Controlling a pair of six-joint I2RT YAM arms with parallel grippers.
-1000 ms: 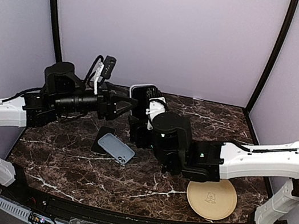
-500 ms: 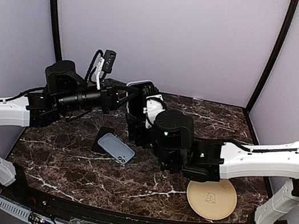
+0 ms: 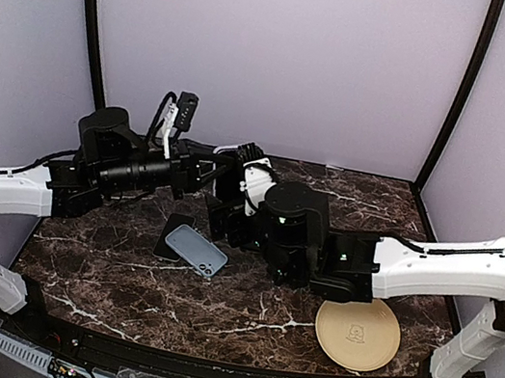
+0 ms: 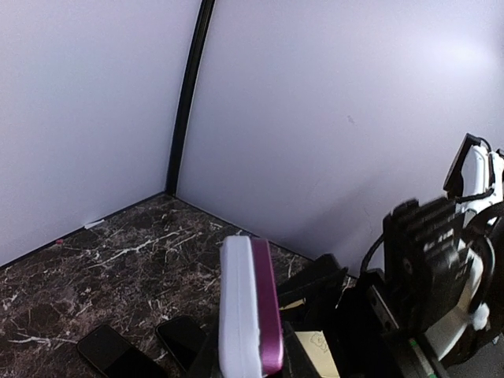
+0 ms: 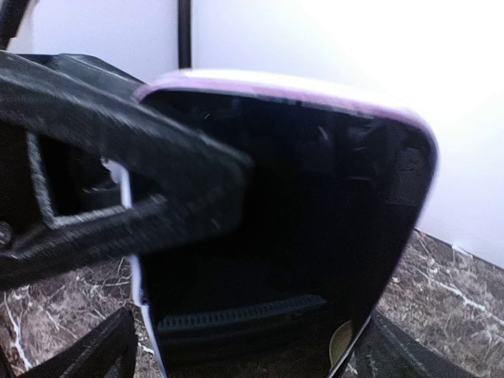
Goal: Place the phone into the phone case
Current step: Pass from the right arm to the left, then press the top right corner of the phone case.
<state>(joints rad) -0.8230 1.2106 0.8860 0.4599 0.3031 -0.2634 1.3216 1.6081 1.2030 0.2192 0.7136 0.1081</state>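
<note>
Left wrist view has the phone (image 4: 249, 307) upright on its edge in the air, white back and purple rim showing, pinched at its lower end by the left end effector (image 3: 226, 163). The right end effector (image 5: 252, 346) stands spread wide, a finger on either side of the dark screen. The blue-grey phone case (image 3: 197, 251) lies flat on the marble bench (image 3: 120, 273), well apart from a tan disc (image 3: 357, 333).

Dark white-veined marble table (image 3: 120, 273) and what it carries.
A blue-grey phone-shaped slab (image 3: 197, 250) lies left of centre, overlapping a flat black piece (image 3: 169, 233); a tan round disc (image 3: 357, 333) lies well apart, front right.
</note>
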